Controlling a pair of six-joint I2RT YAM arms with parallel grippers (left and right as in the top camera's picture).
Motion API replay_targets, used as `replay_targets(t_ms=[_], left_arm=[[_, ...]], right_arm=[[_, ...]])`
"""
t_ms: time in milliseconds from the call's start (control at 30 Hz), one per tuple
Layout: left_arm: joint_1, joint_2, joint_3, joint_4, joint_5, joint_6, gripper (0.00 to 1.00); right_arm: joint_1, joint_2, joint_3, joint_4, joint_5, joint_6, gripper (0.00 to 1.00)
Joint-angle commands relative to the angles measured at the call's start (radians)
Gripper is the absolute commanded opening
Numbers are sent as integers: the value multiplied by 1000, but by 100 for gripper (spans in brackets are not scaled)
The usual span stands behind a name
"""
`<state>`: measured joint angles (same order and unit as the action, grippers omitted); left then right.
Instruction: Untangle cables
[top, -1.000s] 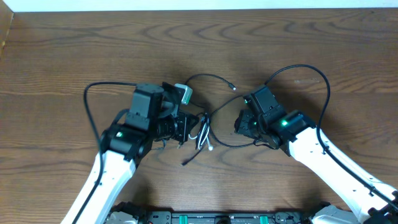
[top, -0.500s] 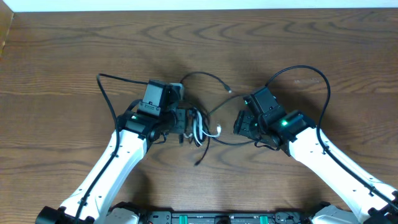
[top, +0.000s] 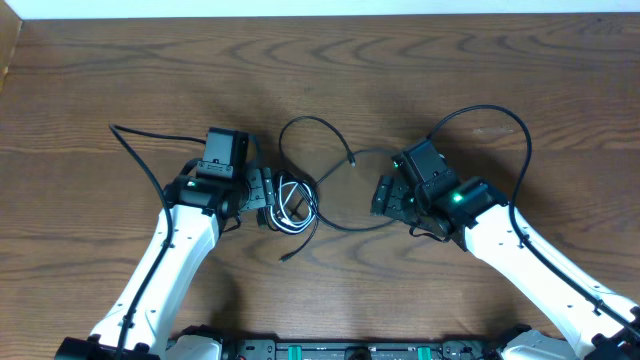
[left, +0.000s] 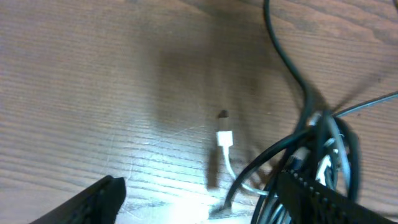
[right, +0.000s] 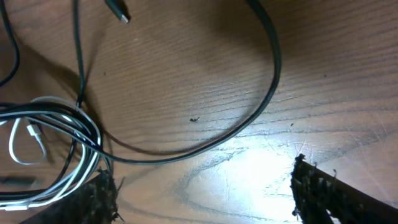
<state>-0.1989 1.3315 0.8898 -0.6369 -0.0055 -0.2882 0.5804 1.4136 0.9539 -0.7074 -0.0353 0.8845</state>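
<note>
The cables (top: 294, 200) lie as a small tangle of black and white cords on the wooden table (top: 320, 70), with a black loop (top: 310, 125) running up and right to a plug (top: 354, 158). My left gripper (top: 270, 192) stands open right at the tangle's left side. In the left wrist view the tangle (left: 320, 146) crowds the right finger (left: 323, 199), and a white plug (left: 224, 138) lies ahead of the left gripper (left: 205, 202). My right gripper (top: 381, 197) is open to the right of the tangle. A black cord (right: 249, 127) arcs just ahead of the right gripper (right: 205, 199), untouched.
The arms' own thicker black cables arch over the table at the left (top: 140, 150) and at the right (top: 500, 115). The table's far edge (top: 320, 17) runs along the top, and bare wood lies beyond the tangle.
My left gripper has opened and shifted left, and the tangle has moved left with it. The black loop's plug has slid down and left. My right gripper has opened wider in place.
</note>
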Motion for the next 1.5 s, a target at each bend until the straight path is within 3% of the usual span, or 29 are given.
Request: replay_targets(t_ms=[0, 700, 967, 1133, 1267, 1467], left_arm=[[7, -37, 10, -10, 26, -6, 86], [7, -518, 27, 17, 46, -32, 94], [7, -522, 26, 16, 56, -32, 98], [7, -509, 26, 33, 210, -32, 98], [5, -486, 26, 24, 241, -39, 98], [1, -416, 22, -43, 241, -178, 98]], right_arm=[[3, 7, -2, 0, 15, 2, 90], [3, 7, -2, 0, 15, 2, 93], [3, 7, -2, 0, 15, 2, 94], [3, 7, -2, -1, 14, 2, 94], [3, 7, -2, -4, 14, 2, 95], [3, 7, -2, -3, 15, 2, 99]])
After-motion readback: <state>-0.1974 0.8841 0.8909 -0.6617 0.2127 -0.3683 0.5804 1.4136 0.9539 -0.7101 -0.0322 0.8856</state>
